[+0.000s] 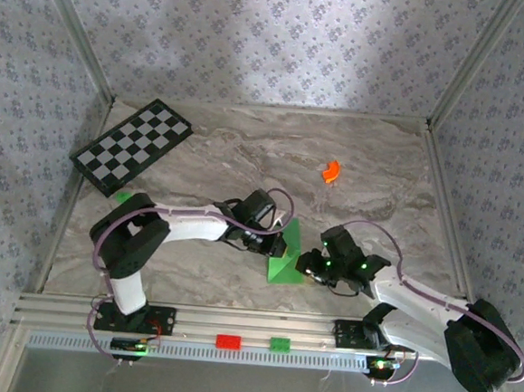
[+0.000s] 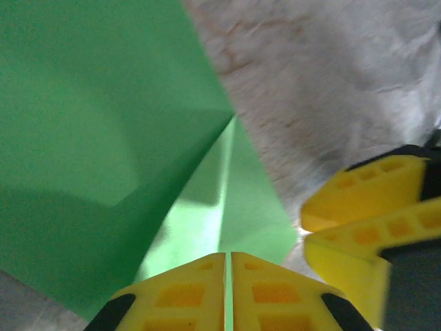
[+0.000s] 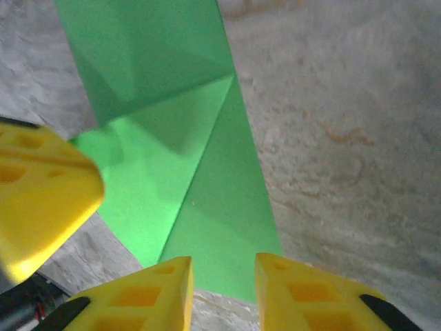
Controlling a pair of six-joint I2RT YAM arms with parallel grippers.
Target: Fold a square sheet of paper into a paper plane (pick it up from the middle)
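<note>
My left hand [image 2: 228, 269] was slightly open above the folded green paper [image 2: 89, 138], while my right hand [image 3: 222, 267] hovered part open over its edge.

Top cam: sheet [image 1: 284, 263] sits partly under both claws. Left claw [image 1: 270, 243] hides its 10 o'clock corner, right claw [image 1: 309, 263] its 3 o'clock edge. Creases too small to tell.

Left wrist cam: sheet cut off at top & left edges. Right claw's fingers [image 2: 358, 207] blurred at 4 o'clock, clipped by rt edge.

Right wrist cam: sheet cut off at top. Left claw's finger [image 3: 41, 193] is a blur at 9 o'clock.
</note>
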